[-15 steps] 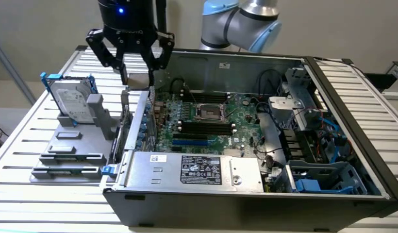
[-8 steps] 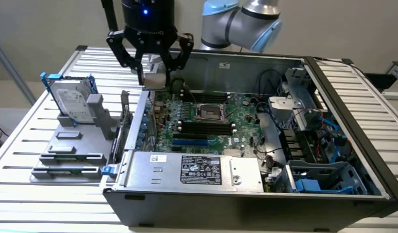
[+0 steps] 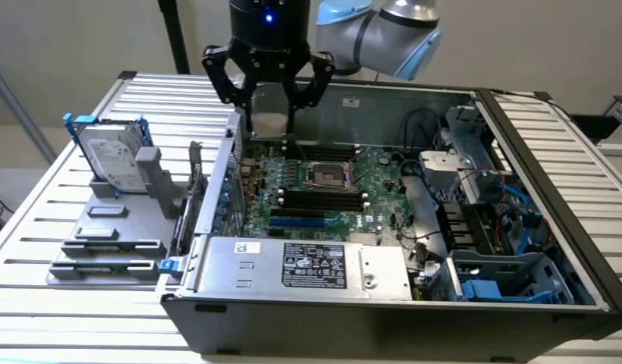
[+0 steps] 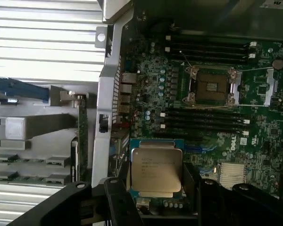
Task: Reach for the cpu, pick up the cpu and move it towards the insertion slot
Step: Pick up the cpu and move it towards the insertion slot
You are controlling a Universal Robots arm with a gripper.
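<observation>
open pc case (image 3: 554, 227) on the slatted table (image 3: 48, 227), motherboard (image 3: 331, 189) flat inside it. taking the insertion slot (image 3: 325, 176) as reference for everything below.

arm (image 3: 392, 26) comes in over the case's rear wall. the gripper (image 3: 269, 114) hangs above the board's rear edge, short of the slot and well above it, offset toward the exterior view's left.

hard drive (image 3: 114, 155) stands upright in the grey fixture (image 3: 108, 235) outside the case, well clear of the slot on the exterior view's left. not involved.

cpu (image 4: 156, 169) is clamped between the fingers (image 3: 303, 87), metal top facing the wrist camera, held roughly level, off every surface. fingers partly closed, just wide enough to span the chip's edges. in the wrist view the slot (image 4: 211, 86) is apart from the chip, with its frame lever lines visible and the dark centre exposed.

risks, my read:
- edge grip on a thin smooth part: any jolt could twist or drop it onto the board.
- chip looks slightly rotated against the slot frame; misalignment at seating could bend contacts.
- memory slots (image 3: 316, 201) and case wall (image 3: 225, 174) sit close to the slot; a low path could clip them.
- can't tell whether the retention frame is fully clear.
</observation>
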